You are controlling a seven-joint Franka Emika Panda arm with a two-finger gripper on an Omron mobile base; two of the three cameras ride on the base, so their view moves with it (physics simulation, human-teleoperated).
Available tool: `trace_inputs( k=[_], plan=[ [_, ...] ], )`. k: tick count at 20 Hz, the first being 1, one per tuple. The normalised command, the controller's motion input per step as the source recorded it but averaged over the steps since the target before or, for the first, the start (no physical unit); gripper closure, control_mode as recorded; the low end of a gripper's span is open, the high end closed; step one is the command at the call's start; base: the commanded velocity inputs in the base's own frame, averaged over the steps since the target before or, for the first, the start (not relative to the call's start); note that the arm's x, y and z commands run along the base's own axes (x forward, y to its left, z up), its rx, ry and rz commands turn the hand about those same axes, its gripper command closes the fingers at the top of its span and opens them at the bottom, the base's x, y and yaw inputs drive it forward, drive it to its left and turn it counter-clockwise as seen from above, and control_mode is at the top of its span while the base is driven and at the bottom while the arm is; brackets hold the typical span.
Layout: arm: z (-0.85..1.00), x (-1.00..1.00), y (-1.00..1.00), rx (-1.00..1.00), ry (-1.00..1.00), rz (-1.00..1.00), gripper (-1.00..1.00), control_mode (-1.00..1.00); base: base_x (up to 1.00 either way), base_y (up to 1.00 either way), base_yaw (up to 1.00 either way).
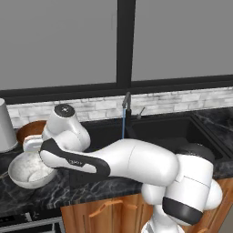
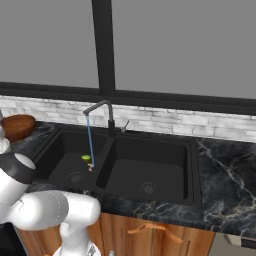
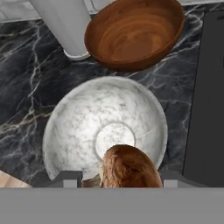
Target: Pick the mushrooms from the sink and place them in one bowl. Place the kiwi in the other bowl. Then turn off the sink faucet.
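In the hand view a tan-brown mushroom point(image 3: 129, 168) sits between the fingertips, with my gripper point(image 3: 120, 181) shut on it. It hangs directly over the pale inside of the white speckled bowl point(image 3: 78, 127). The wooden bowl point(image 3: 131, 35) lies just beyond, with nothing in it. In the left base view my hand point(image 1: 34, 144) hovers above the white bowl point(image 1: 20, 175), with the wooden bowl point(image 1: 28, 129) behind it. The lime-green kiwi point(image 2: 86, 158) and a small tan mushroom point(image 2: 90, 167) lie in the left basin of the black sink point(image 2: 150, 172). Water streams from the faucet point(image 2: 102, 111).
A pale grey cylinder point(image 3: 65, 26) stands on the dark marble counter point(image 3: 26, 87) beside the wooden bowl. The sink's edge point(image 3: 205, 96) runs along the right of the hand view. A brick backsplash and a window frame rise behind the sink.
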Motion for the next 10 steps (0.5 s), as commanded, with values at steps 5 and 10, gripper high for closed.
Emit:
trace_inputs(
  k=[5, 10],
  plan=[
    [-0.24, 0.00, 0.26, -0.09, 0.13, 0.00, 1.00, -1.00, 0.00, 0.00, 0.00],
    [-0.17, 0.00, 0.25, -0.07, 0.09, 0.00, 1.00, -1.00, 0.00, 0.00, 0.00]
  ],
)
